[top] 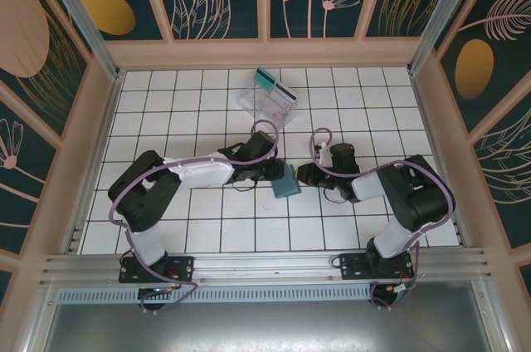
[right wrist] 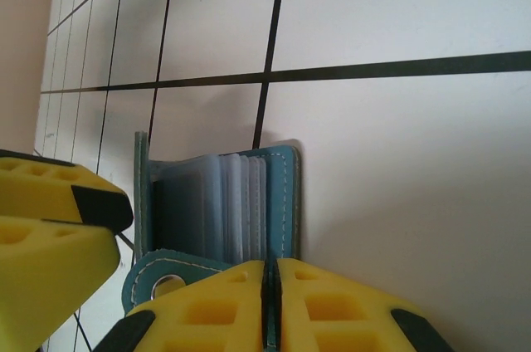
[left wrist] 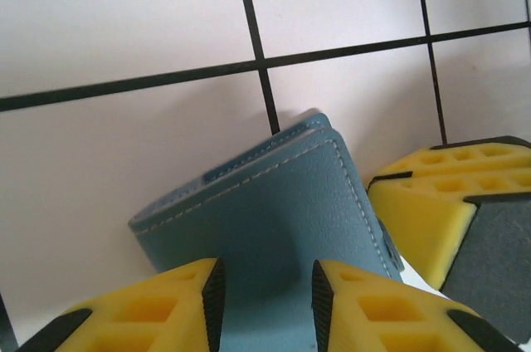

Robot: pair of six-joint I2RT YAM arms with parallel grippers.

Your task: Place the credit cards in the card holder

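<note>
the small dark-teal folding card holder (top: 288, 184) looks light and floppy to me: stitched soft covers with a stack of thin clear sleeves (right wrist: 224, 202) inside, so i reckon it'll fold back shut unless both covers are held apart. it's down on the white gridded desk (top: 166, 119), well to the near side of the clear plastic tray (top: 264, 107), part open between the two hands. the right hand (right wrist: 270, 273) is clenched on the edge of one cover, which seems the sane place to grab it, by the edges and not the sleeves. the left hand (left wrist: 267, 277) has its jaws partly apart with the other cover showing between them, can't tell if it's actually pinching. the thin plastic credit cards, one teal-green card (top: 267, 80) and one whitish card with a dark stripe (top: 285, 91), are at the far side of that tray. they're probably stiff, slick and flat, so i'd go for an edge pinch. the desk looks smooth, so stuff could slide. the room's a wooden-framed box with dark floral panels, and there's decent bare desk around the tray.
</note>
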